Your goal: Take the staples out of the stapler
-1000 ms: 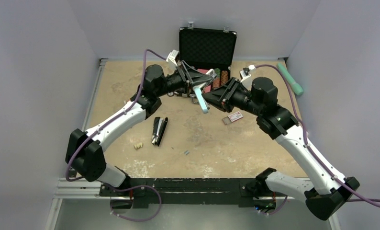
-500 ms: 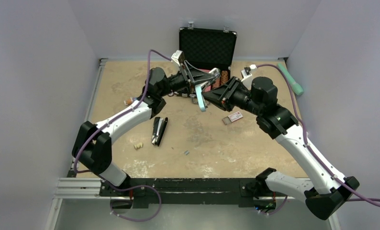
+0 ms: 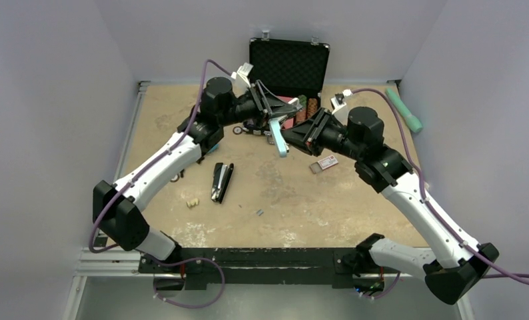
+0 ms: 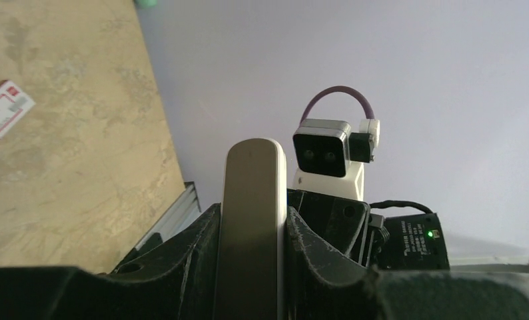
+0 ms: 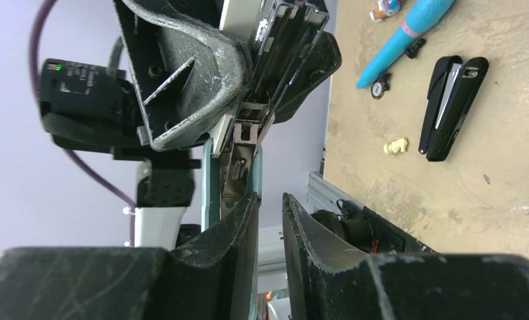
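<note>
Left claw [image 4: 252, 230] clamps a pale stapler [image 4: 252, 173] aloft; whether my right claw [image 5: 268, 207] grips its metal channel, I cannot tell. The black stapler [image 3: 221, 181] lies on the desk [image 3: 355, 213], staples [image 3: 259, 213] near it. I should pull straight along the channel, gently.

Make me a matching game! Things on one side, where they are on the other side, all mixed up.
Things: 1 stapler; 2 staples; 3 teal tube; 4 pale bar.
Places: A by the right wall; B clamped in the left end effector; C on the table beside the cream lump; D tiny, lying right of the stapler.
Pairs: 1-C, 2-D, 3-A, 4-B.
</note>
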Available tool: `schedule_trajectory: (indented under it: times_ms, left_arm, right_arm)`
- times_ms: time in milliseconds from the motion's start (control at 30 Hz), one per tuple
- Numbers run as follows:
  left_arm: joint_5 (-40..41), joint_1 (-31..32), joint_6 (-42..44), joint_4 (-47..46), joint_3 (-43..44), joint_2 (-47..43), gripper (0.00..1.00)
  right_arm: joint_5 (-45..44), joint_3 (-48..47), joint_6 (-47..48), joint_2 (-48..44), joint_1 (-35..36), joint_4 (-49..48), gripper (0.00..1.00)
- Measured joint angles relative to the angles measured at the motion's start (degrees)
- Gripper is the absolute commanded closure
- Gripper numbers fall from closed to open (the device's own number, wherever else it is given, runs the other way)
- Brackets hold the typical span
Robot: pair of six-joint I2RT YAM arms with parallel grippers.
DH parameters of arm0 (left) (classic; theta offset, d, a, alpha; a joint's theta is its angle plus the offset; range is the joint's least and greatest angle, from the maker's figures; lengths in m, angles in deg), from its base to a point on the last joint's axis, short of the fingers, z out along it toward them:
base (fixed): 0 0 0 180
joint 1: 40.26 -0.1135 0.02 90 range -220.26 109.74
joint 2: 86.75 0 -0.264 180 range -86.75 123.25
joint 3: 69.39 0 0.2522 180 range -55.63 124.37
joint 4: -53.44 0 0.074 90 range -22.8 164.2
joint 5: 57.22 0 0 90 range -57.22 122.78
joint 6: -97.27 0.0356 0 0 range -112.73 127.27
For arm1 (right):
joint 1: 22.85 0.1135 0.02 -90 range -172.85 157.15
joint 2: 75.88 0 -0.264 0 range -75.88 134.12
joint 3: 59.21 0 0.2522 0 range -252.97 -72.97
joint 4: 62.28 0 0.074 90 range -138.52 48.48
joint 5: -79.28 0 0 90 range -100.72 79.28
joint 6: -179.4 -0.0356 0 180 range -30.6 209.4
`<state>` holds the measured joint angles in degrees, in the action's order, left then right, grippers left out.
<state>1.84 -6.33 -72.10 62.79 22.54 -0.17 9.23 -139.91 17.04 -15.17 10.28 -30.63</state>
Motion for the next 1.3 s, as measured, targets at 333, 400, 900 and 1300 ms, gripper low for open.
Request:
schedule_trajectory:
  times_ms: [333,400,900,1300]
  left_arm:
    - [16.81,2.38,19.28,32.44,10.23,-1.57,1.0]
    - [21.33,2.95,22.56,37.53,11.04,-1.55,1.0]
    - [43.6,3.67,32.7,56.57,9.73,9.84,1.0]
    - [44.7,4.09,35.69,53.46,6.01,26.47,1.0]
  right_arm:
    - [5.55,2.1,0.17,5.11,0.76,-1.95,0.75]
    - [7.1,3.26,0.17,6.78,1.07,-3.04,0.75]
    - [15.32,9.33,3.72,25.94,2.12,-12.11,0.77]
    - [20.55,12.33,5.79,41.11,2.25,-19.69,0.75]
